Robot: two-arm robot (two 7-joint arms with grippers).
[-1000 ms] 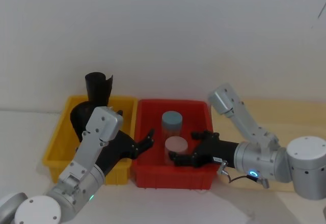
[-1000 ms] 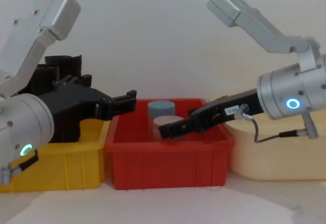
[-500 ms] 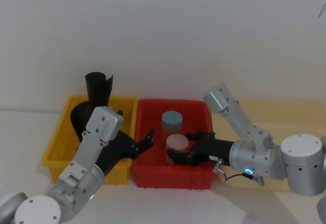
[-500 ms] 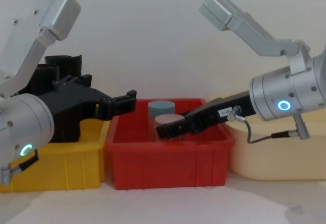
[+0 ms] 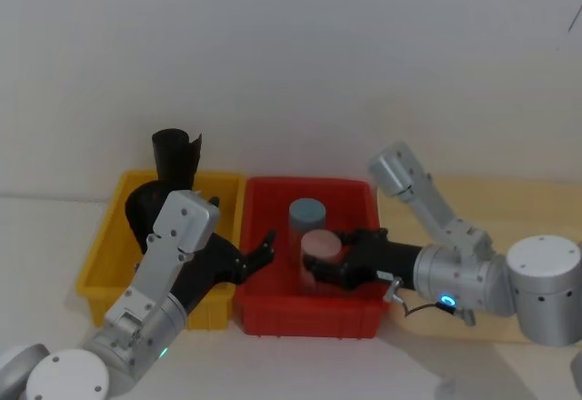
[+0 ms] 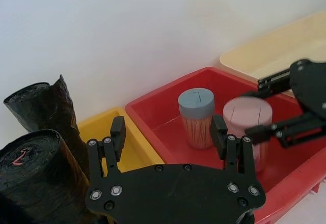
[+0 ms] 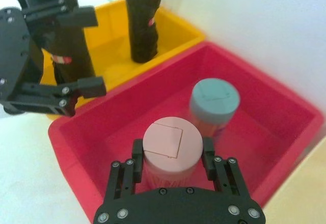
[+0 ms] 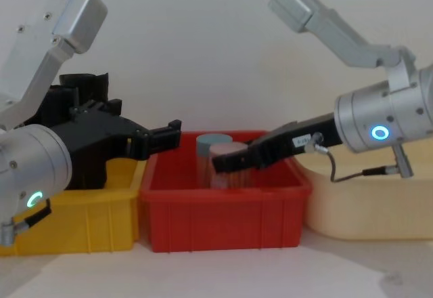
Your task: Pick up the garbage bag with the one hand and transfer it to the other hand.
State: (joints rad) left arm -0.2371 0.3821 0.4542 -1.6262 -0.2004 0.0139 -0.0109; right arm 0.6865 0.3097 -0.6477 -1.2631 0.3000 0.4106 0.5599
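Two black garbage bag rolls (image 5: 175,158) stand in the yellow bin (image 5: 98,256); they also show as rolls (image 6: 36,169) and as a roll (image 7: 144,16). My left gripper (image 5: 257,253), the green-lit one hand, hangs open over the rim between the yellow and red bins, apart from the rolls; its own camera shows this gripper (image 6: 168,135) with nothing in it. My right gripper (image 7: 172,150), the blue-lit other hand, is shut on a pink-lidded jar (image 7: 169,145) in the red bin (image 5: 273,320). From the chest, that gripper (image 8: 227,163) grips the jar (image 8: 229,151).
A blue-lidded jar (image 5: 306,211) stands in the red bin just behind the pink one. A beige tray (image 8: 365,210) sits to the right of the red bin. A white wall rises close behind the bins.
My right gripper moved in around the pink-lidded jar and shut on it. The left arm and the garbage bag rolls have not moved.
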